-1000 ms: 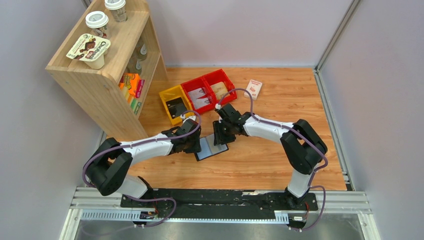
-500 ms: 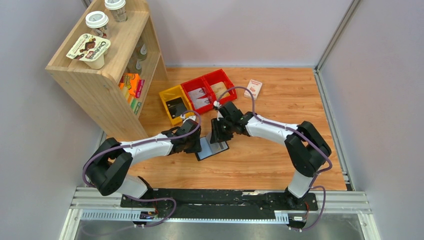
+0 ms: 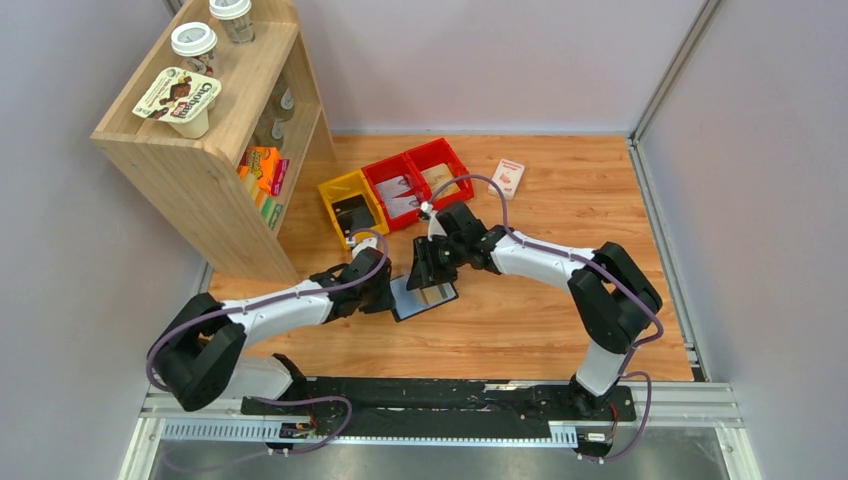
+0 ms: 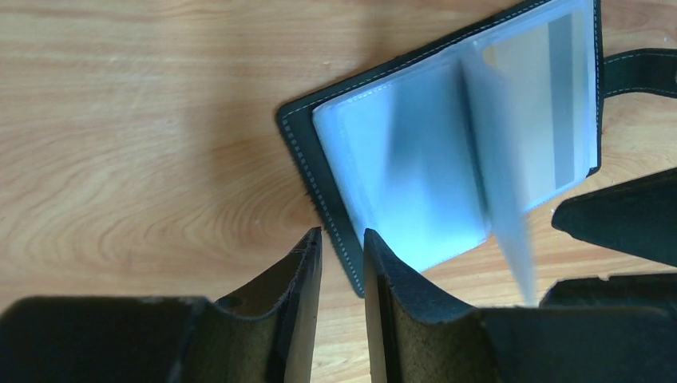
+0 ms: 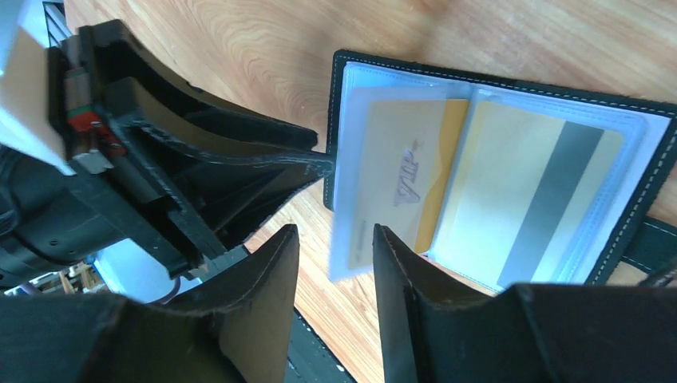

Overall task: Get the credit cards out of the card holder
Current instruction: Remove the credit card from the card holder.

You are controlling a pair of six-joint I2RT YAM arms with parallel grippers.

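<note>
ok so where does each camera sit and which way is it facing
top external: fixed above and behind the arms, looking down at the wood-grain table; both bases and arms show, meeting over the open black bifold card holder.
left wrist: on the left arm, looking down past the left claw at the holder's edge.
right wrist: on the right arm, looking down past the right claw at golden-beige cards inside it.
shared: both wrist views show the holder; each catches the other claw.
</note>
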